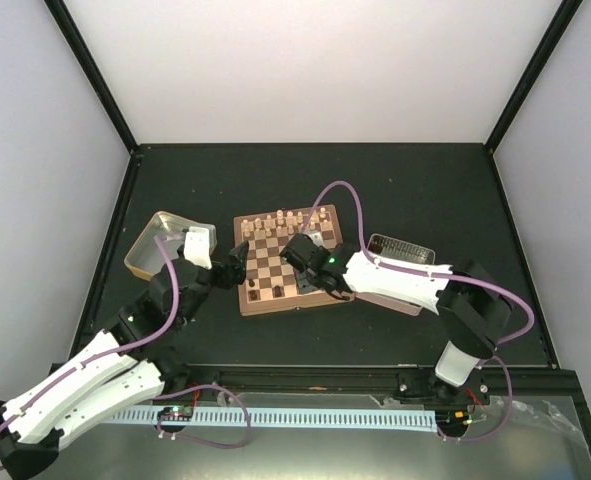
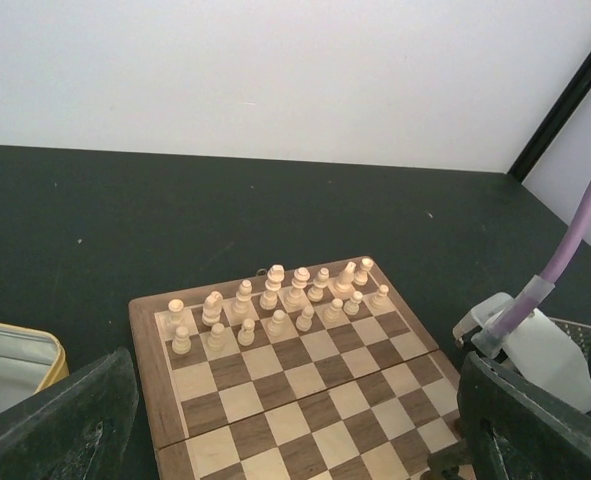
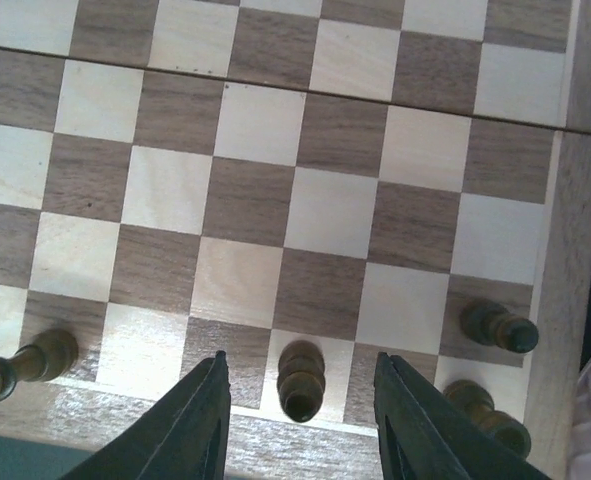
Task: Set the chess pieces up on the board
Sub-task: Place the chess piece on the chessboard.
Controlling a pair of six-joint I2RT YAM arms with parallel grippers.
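Black matting covers the table (image 1: 425, 190) in the top view, with plain white walls (image 1: 305, 70) behind. The wooden board (image 1: 287, 262) lies flat in the middle, turned a little from the table's edge. The pale pieces (image 1: 285, 222) line its far side and the dark pieces (image 1: 275, 291) its near side. A shiny tin (image 1: 155, 245) with a yellow rim sits to the left. The left gripper (image 1: 237, 262) hangs just beside the board's left edge; the right gripper (image 1: 297, 250) is over the board.

From the left wrist, the smooth tan and brown squares show well. The pale pieces stand upright in two rows across the far end. The left gripper's fingers (image 2: 65, 420) are spread wide, holding nothing.

From the right wrist, one dark piece (image 3: 301, 378) stands upright on a light square in the edge row. The black fingers (image 3: 200, 420) sit apart on both sides of it, with a gap each side.
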